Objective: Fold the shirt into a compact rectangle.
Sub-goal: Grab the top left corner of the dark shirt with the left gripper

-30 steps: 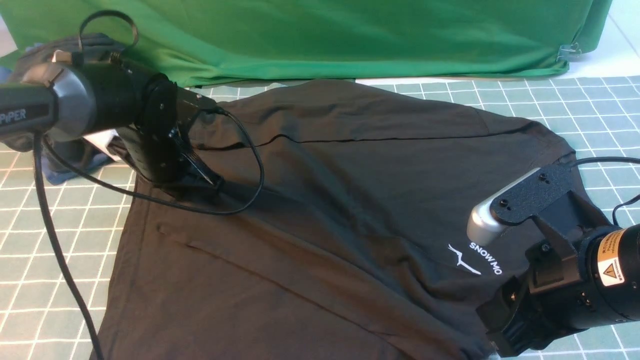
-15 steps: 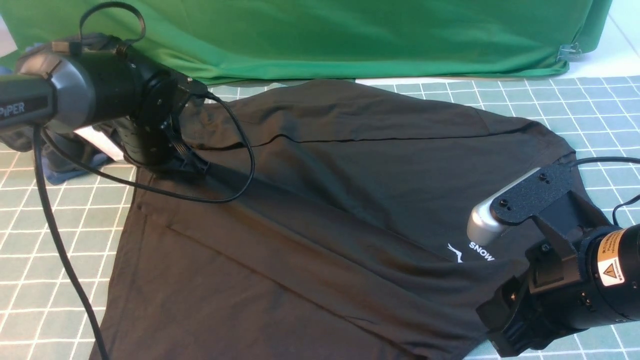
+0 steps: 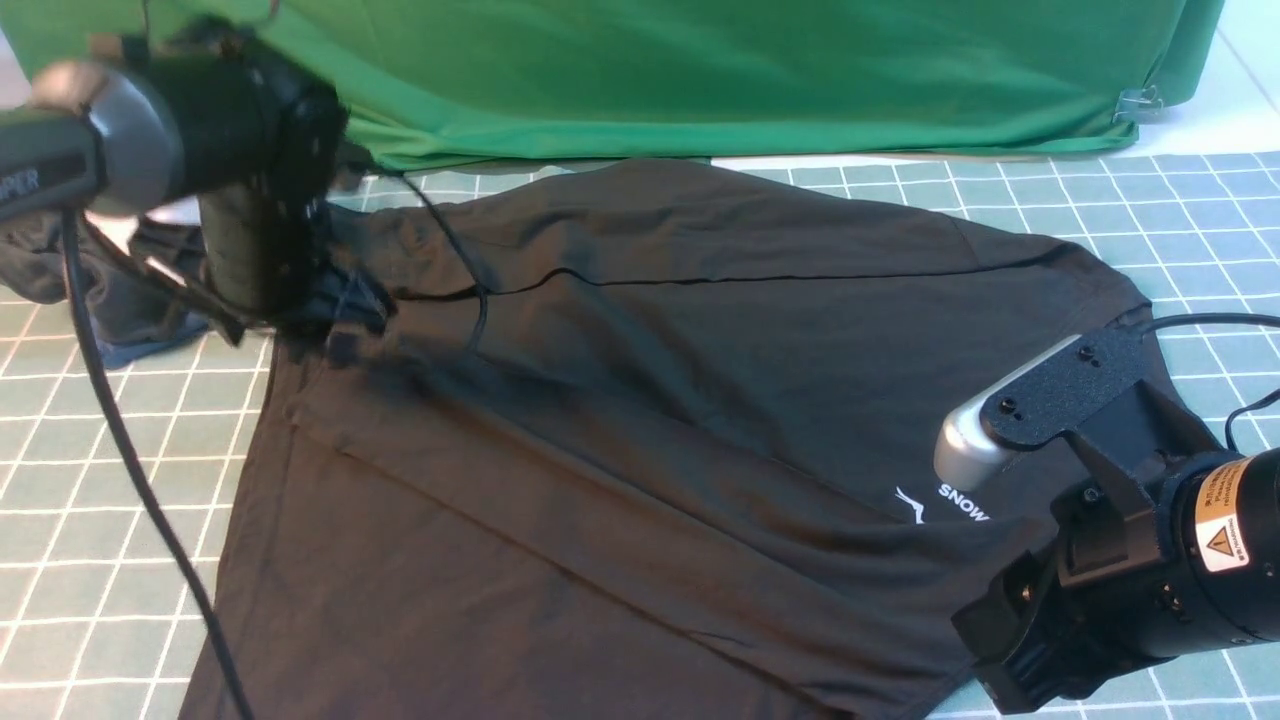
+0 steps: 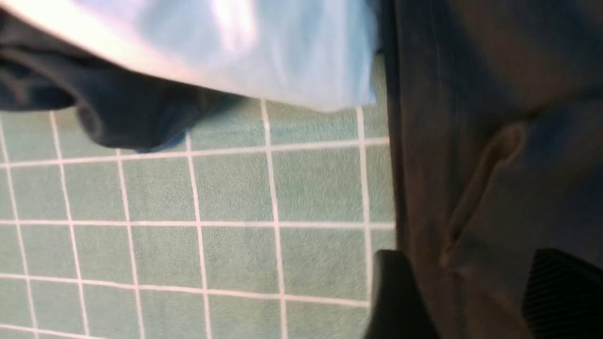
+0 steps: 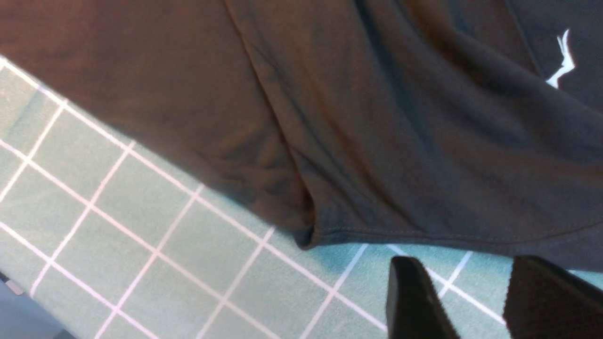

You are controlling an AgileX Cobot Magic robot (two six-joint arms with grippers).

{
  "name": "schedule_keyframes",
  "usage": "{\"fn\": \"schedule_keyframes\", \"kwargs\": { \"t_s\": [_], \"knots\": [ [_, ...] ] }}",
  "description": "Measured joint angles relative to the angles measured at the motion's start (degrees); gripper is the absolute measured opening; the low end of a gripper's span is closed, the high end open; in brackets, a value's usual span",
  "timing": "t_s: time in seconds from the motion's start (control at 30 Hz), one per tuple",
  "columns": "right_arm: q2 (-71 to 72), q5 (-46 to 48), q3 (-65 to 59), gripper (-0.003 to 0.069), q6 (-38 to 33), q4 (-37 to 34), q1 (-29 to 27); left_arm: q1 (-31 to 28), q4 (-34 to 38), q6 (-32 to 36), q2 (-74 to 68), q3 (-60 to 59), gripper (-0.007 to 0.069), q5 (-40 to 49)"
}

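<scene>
The shirt [image 3: 650,400] is covering the mat's [image 3: 90,480] middle, leaving bare strips along left and right edges; bunched garments [image 3: 140,325] are crowding the far-left corner.

Left arm [image 3: 100,160] extends from far left, motion-blurred, wrist bent downward. Left gripper [image 4: 471,268] points down, jaws well apart. Right arm [image 3: 1200,560] sits low at near right, angled toward near left, wrist camera on top. Right gripper [image 5: 468,273] has jaws parted, nothing between fingers [image 5: 410,301].
</scene>
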State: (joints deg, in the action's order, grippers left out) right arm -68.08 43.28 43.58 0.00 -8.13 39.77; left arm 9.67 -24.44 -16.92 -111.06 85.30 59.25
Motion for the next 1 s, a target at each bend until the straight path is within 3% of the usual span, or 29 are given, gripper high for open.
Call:
{"fn": "schedule_keyframes", "kwargs": {
  "t_s": [0.17,0.3,0.57,1.0],
  "knots": [
    [0.0,0.0,0.0,0.0274,0.0,0.0,0.0,-1.19,7.43,-3.88,-0.48,7.6,0.0446,-3.95],
    [0.0,0.0,0.0,0.0274,0.0,0.0,0.0,-2.83,13.02,-3.23,-3.61,11.32,0.0459,-9.16],
    [0.0,-0.05,0.0,0.0274,0.0,0.0,0.0,-5.15,11.5,-4.16,-13.37,16.39,0.0463,-10.72],
    [0.0,-0.36,0.0,0.0274,0.0,0.0,0.0,-7.4,11.74,-5.02,-17.46,16.86,0.0463,-17.11]
  ]
}}
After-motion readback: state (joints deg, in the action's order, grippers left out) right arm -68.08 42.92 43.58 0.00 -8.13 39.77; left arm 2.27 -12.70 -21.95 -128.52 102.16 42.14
